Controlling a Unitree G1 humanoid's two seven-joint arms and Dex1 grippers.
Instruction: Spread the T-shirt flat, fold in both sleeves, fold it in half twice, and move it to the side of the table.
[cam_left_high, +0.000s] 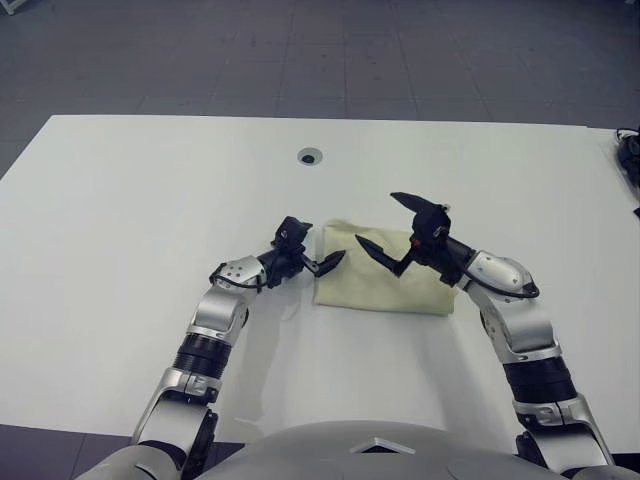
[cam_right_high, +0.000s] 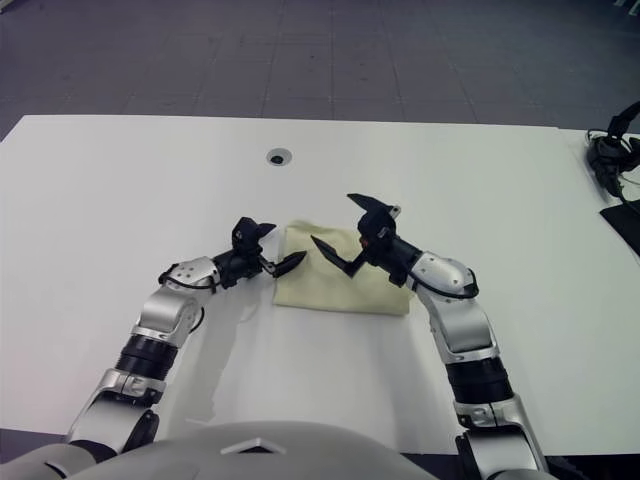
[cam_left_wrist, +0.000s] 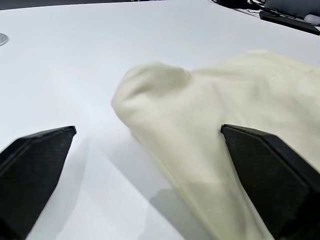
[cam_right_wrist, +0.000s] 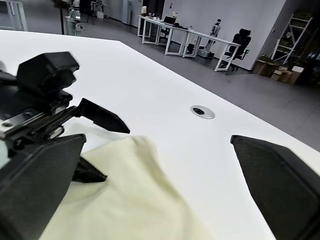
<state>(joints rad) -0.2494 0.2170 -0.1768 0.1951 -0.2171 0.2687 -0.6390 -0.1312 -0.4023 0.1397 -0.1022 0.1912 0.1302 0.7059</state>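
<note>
The T-shirt (cam_left_high: 385, 275) lies folded into a small pale-yellow rectangle near the middle of the white table (cam_left_high: 140, 200). My left gripper (cam_left_high: 318, 247) sits low at the shirt's left edge, open, with one finger tip over the cloth's edge and nothing held. In the left wrist view the rounded fold of the T-shirt (cam_left_wrist: 200, 110) lies between and ahead of the spread fingers (cam_left_wrist: 35, 170). My right gripper (cam_left_high: 378, 220) hovers open above the shirt's far half, holding nothing. The right wrist view shows the T-shirt (cam_right_wrist: 125, 195) below and the left gripper (cam_right_wrist: 75, 112) beside it.
A round cable grommet (cam_left_high: 310, 156) is set in the table beyond the shirt. Black cables and gear (cam_right_high: 610, 155) lie at the table's right edge. Bare tabletop stretches left and right of the shirt. Grey floor lies past the far edge.
</note>
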